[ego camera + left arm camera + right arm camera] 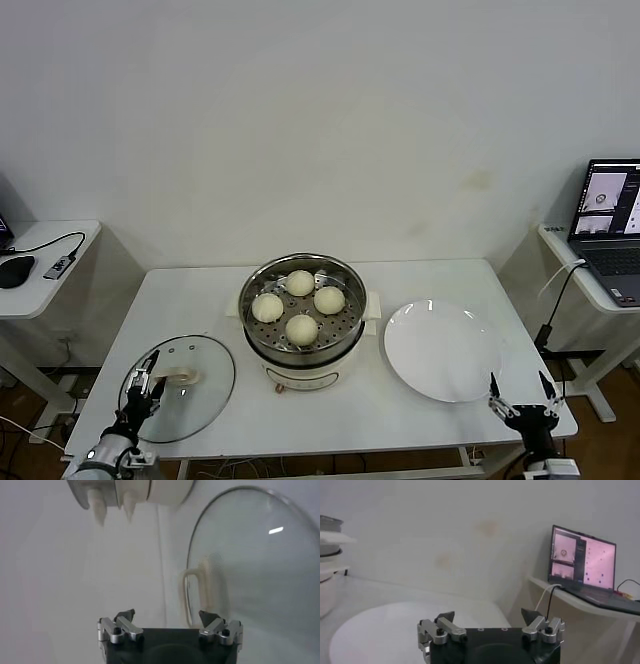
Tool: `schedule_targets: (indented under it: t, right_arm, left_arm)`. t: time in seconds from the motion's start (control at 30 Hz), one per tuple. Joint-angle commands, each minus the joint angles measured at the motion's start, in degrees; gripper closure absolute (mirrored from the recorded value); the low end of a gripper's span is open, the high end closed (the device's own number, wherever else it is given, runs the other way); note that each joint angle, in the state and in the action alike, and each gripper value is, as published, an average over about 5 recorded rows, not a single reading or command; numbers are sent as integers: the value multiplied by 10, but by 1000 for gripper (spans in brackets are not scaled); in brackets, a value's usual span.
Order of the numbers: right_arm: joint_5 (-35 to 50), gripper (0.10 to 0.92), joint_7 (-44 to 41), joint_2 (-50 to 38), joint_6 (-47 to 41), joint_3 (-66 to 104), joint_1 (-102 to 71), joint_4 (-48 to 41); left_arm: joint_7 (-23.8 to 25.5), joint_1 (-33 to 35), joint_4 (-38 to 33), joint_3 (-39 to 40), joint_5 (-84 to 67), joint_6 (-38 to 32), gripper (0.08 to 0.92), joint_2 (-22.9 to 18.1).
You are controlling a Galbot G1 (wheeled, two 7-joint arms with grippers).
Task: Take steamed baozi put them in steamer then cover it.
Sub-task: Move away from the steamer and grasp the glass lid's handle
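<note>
Four steamed baozi (300, 303) sit loaded in the steamer (345, 335). Only covering remains, by my judgement. My left hand (145, 383), spread wide and empty, hovers beside the cover (205, 390), handle just ahead.

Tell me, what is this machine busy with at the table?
It is loading a steamer. All four steamed baozi already sit on its perforated tray, and the white plate beside it is bare. The glass cover lies flat on the table, not yet on the pot. The left gripper is open near the cover's handle; the right gripper waits open by the plate, holding nothing.
</note>
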Motion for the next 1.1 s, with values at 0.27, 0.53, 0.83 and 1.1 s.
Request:
schedule_targets:
  t: [0.27, 0.53, 0.83, 1.1]
  right_arm:
    - [-23, 203, 2, 12, 6, -13, -3, -11]
    - [-30, 203, 1, 15, 6, -18, -3, -13]
    - [-35, 203, 1, 16, 6, -21, -5, -14]
    - [-40, 203, 0, 18, 7, -25, -7, -13]
  left_arm:
    - [6, -68, 46, 20, -30, 3, 177, -5]
    - [7, -81, 65, 27, -38, 1, 182, -14]
    - [7, -86, 80, 32, -38, -3, 392, -21]
    - [0, -90, 92, 33, -39, -11, 626, -26]
